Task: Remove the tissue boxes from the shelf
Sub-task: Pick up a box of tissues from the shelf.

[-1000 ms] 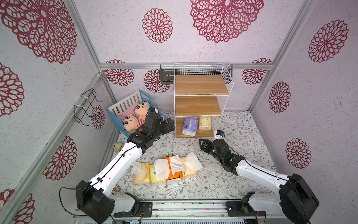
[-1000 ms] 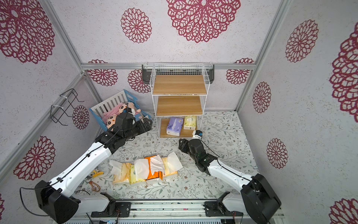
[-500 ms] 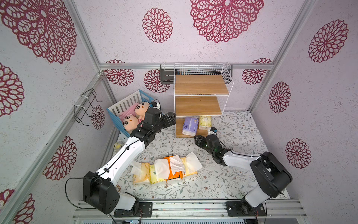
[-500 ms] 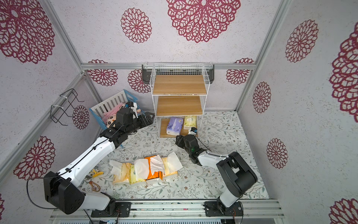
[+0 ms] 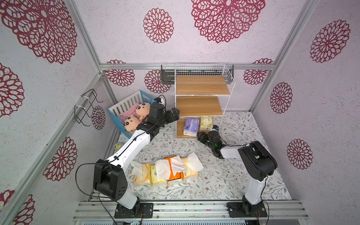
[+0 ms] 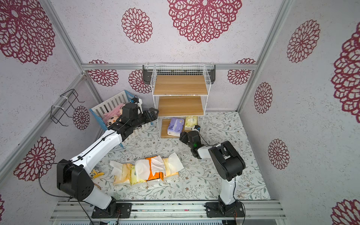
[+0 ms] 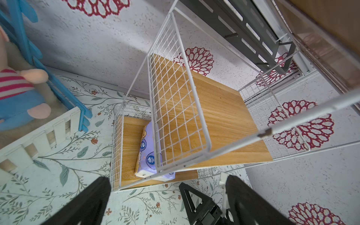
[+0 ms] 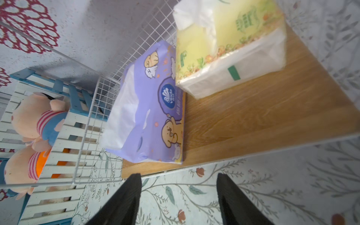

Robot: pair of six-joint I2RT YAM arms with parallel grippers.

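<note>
In both top views, purple pack and pale yellow pack are lying on the shelf's bottom board, the right gripper hovering close. Right wrist view: jaws spread, empty, still short of the purple pack's near end. Left wrist view: left gripper gaping empty.

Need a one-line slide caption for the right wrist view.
Open, empty right pincer faces the purple tissue pack and pale yellow tissue pack on the shelf's bottom board.
</note>
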